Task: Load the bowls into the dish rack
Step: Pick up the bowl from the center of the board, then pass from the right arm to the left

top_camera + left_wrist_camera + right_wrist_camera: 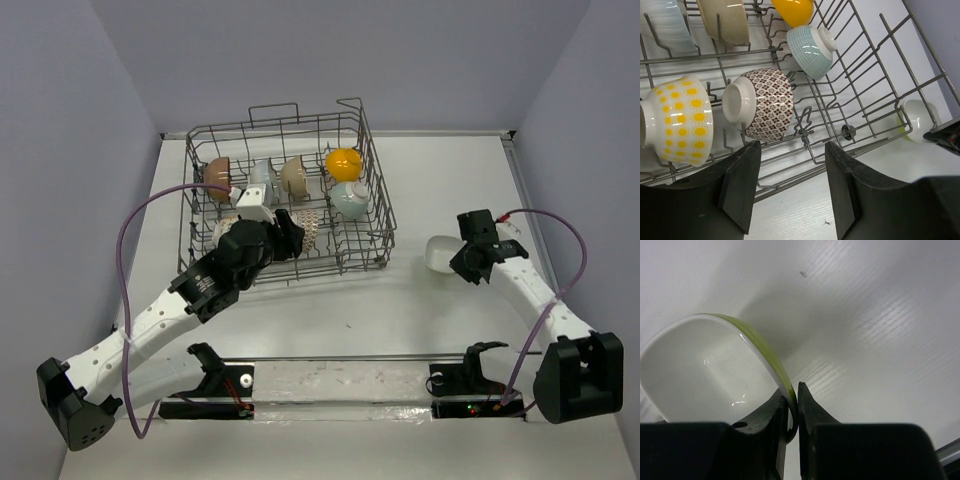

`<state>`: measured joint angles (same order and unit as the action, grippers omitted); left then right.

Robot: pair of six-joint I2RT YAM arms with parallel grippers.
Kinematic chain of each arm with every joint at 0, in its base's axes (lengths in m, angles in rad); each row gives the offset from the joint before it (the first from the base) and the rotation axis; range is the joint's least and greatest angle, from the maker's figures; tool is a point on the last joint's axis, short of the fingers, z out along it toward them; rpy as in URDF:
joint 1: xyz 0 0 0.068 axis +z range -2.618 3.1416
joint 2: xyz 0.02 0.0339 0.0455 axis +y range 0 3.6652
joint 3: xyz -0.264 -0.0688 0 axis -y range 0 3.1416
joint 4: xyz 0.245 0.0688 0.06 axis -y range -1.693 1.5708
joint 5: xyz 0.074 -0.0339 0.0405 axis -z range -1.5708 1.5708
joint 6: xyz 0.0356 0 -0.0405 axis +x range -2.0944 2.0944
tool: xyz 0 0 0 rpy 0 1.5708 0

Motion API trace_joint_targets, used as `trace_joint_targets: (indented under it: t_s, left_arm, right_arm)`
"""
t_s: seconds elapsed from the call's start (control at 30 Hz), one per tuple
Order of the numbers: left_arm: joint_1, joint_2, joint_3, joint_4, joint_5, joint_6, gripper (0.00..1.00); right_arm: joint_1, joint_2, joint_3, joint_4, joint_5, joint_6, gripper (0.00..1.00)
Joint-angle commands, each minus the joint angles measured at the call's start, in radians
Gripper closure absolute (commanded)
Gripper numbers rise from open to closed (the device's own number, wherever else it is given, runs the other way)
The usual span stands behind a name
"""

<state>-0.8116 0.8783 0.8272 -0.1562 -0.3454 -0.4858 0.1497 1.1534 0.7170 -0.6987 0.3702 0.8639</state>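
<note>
The grey wire dish rack [375, 180] stands at the back left with several bowls on their sides among its tines. Among them are an orange-yellow bowl [343, 161], a pale teal one [348, 199] and a brown one [218, 172]. My left gripper [790, 192] hangs open and holds nothing over the rack's near edge, just short of a brown-patterned bowl [762, 105] and a yellow-dotted bowl [682, 120]. To the right of the rack, a squarish white bowl [705, 370] with a green outside is held just above the table. My right gripper [792, 400] is shut on its near rim.
The rack's tall grid wall [848, 132] stands between the left gripper and the white bowl [917, 117]. A purple cable [135, 230] loops over the left arm. A metal rail [340, 358] runs along the near table edge between the two arm bases.
</note>
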Motion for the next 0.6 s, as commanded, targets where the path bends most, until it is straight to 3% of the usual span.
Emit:
trace_joint_targets:
  t_s: [0.0,0.2,0.57]
  left_arm:
    - [-0.004,0.021,0.068,0.017,0.032,0.013,0.37]
    - [-0.061,0.057,0.168,0.001,0.013,0.047,0.37]
    - [-0.386,0.300,0.539,-0.137,-0.260,0.318,0.37]
  right_arm:
    - [-0.009,-0.086,0.149,-0.051,0.041,-0.062,0.99]
    - [-0.009,-0.141,0.358,-0.122,-0.014,-0.160,0.99]
    - [-0.009,0.051,0.872,-0.324,-0.194,-0.364,0.99]
